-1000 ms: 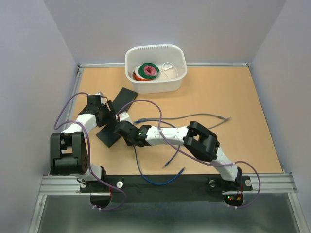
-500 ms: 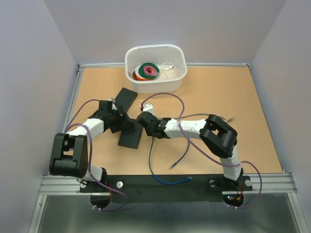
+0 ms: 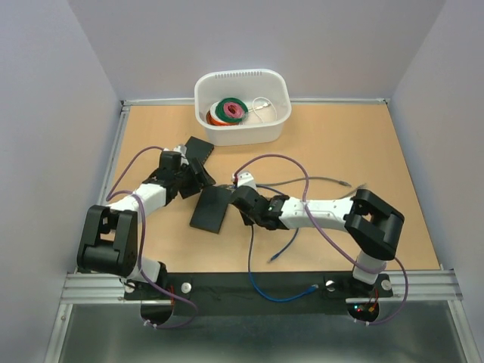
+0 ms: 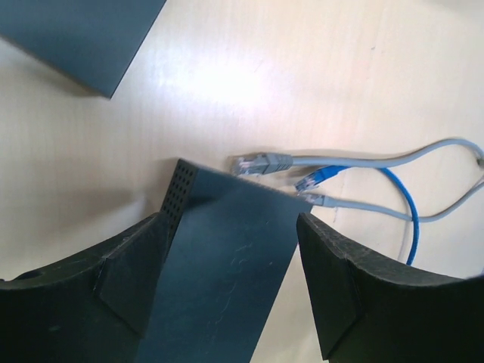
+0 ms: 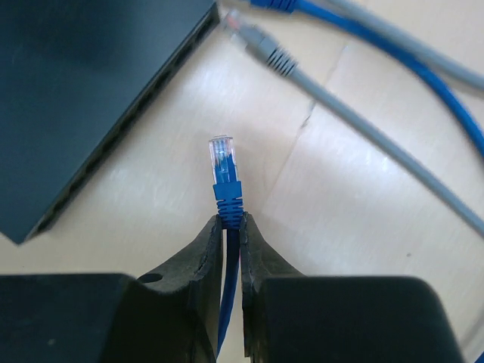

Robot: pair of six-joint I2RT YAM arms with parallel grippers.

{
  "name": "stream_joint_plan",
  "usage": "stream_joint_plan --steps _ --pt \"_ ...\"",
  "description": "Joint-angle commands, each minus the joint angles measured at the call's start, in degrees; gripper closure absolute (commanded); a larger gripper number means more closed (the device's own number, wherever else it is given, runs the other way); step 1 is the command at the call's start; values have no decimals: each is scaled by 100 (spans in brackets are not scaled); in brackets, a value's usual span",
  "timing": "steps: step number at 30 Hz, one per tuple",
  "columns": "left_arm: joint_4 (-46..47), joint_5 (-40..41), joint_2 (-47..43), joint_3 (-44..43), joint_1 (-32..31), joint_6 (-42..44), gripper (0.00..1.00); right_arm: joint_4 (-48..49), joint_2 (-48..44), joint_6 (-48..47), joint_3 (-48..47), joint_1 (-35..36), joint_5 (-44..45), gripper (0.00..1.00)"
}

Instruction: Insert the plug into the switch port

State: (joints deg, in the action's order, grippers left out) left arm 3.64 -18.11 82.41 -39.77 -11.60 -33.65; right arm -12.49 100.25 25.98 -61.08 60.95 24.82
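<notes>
**Plug gripped, not in a port yet**

- The right gripper (image 5: pixel 231 221) is pinched tight on the blue cable (image 5: pixel 227 302) just behind the plug (image 5: pixel 221 162). The plug sticks out past the fingertips, with its clear tip in full view.
- The plug tip sits just to the right of the switch (image 5: pixel 83 83) and its port row. It is apart from the row and not in any port. It points at a slant to the port face, not square on.
- The left gripper (image 4: pixel 231 227) has its fingers (image 4: pixel 128 272) spread wide, with the far end of the switch between them. Both sit against its sides, so it is holding the switch.
- In the top view the switch is left of centre on the table (image 3: pixel 363 151), between the two grippers. I can't tell whether it is lifted off the surface.
- A second black slab (image 3: pixel 198 148) sits further back, apart from the switch and near the white bin (image 3: pixel 242 76).
- The bin holds coloured tape rolls (image 3: pixel 231 111).
- A loose grey plug (image 5: pixel 261 47) and a spare blue plug (image 4: pixel 310 181) lie on the table just past the switch's far right corner.
</notes>
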Motion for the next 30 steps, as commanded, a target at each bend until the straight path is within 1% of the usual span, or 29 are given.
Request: stream_joint_plan --steps 1,4,8,10,13,20,25,30 --pt "742 -105 -278 241 -53 148 20 212 -128 171 123 321 -231 99" --pt "962 96 -418 417 -176 113 20 326 3 84 9 418 -380 99" --pt "1139 544 -717 917 -370 -71 21 423 214 -57 -202 514 -513 100" --pt "1235 589 -796 1084 -440 -159 21 458 302 -101 -264 550 -566 100" --pt "1245 721 -876 1339 -572 -239 21 476 390 -180 -352 567 -671 99" --pt "1139 1160 -999 1630 -757 -309 21 467 382 -260 -449 602 -785 99" --pt "1130 1310 -999 1595 -774 -362 21 467 285 -216 -405 752 -847 100" --pt "1525 1020 -815 1683 -853 -432 22 467 127 -154 -308 892 -742 99"
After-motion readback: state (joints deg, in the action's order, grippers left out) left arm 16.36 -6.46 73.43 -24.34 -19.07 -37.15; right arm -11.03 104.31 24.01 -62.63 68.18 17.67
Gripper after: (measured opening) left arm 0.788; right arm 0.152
